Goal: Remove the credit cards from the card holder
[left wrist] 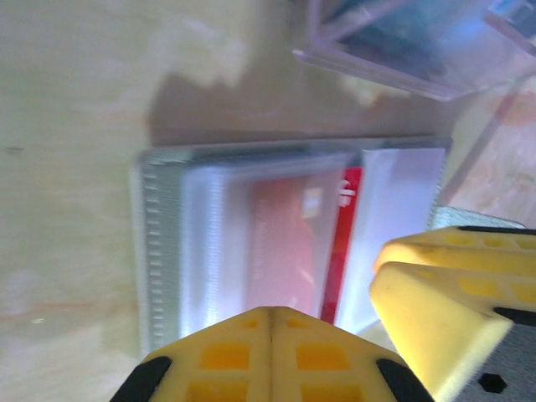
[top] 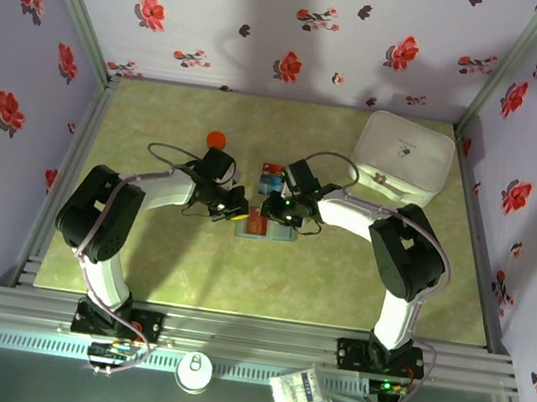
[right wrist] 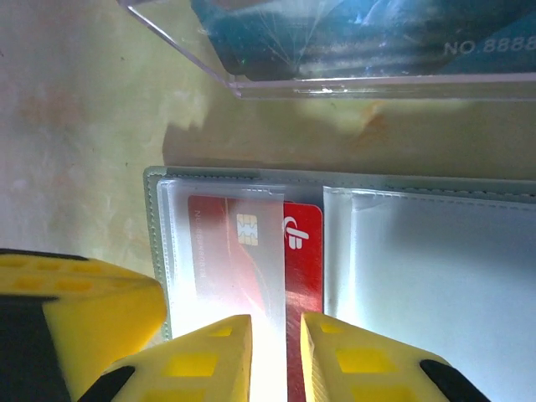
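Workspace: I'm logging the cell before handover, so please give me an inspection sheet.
Surface: green tabletop, mottled.
Job's things: card holder lies open; red card partly out of its clear sleeve.
Clutter: clear box beyond the holder, orange round object, white container.
Grippers: left gripper shut; right gripper with jaws narrowly apart at the red card, grip unclear.
Cables: grey loops along both arms.
Surroundings: floral walls.

Ahead of our yellow right gripper (right wrist: 276, 339) we see a red card (right wrist: 302, 251) in the grey-green card holder (right wrist: 435, 285); the table (top: 189, 260) is mottled green, the walls (top: 275, 20) lilac with red flowers.
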Motion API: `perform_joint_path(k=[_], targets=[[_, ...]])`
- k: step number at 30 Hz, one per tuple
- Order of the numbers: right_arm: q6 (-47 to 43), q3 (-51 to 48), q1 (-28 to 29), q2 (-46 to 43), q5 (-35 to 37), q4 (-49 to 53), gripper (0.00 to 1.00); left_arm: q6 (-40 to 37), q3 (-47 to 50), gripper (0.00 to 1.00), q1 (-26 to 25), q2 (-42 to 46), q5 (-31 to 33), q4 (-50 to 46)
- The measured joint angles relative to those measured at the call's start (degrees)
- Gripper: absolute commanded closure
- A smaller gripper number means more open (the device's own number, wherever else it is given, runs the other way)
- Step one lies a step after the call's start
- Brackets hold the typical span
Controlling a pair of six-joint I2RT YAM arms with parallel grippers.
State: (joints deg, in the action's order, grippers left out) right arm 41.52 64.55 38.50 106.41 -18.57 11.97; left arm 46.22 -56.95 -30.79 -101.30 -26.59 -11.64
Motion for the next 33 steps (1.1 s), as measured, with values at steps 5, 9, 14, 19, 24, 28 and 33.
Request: perform_joint_path(k=[5,9,14,19,24,28,33], targets=[[0.0,-0.9,-0.5,-1.0,0.4,0.0,0.76,0.0,-0.3,1.0,-1.6,-0.7,0.0,-0.2],[0.0,-1.0,-0.7,-1.2,0.4,0.1,0.75,-0.2,-0.2,1.0,-1.4,-1.9,1.0,-1.6],[0.0,-1.3,-0.7,-1.3,0.4,0.1,0.75,-1.4,-0.2,1.0,-0.9,-1.9,1.3,-2.8],[0.3,-1.3,-0.7,-1.3,0.3,0.0,0.75,-2.4,-0.7,1.0,-0.1,-1.9,1.3,-4.2],[1.1,-1.4,-0.7,-1.3,-0.5,-0.7,0.75,-3.0,-0.9,0.99,0.5,-1.8,1.3,-5.0],[1.7,-1.5,-0.7,-1.3,-1.6,-1.7,0.75,-3.1,-1.1,0.96,1.0,-1.8,1.5,-5.4],[2.6,-1.5,-0.7,-0.5,-3.1,-3.2,0.74,-3.1,-1.8,0.96,1.3,-1.8,2.0,-6.2]])
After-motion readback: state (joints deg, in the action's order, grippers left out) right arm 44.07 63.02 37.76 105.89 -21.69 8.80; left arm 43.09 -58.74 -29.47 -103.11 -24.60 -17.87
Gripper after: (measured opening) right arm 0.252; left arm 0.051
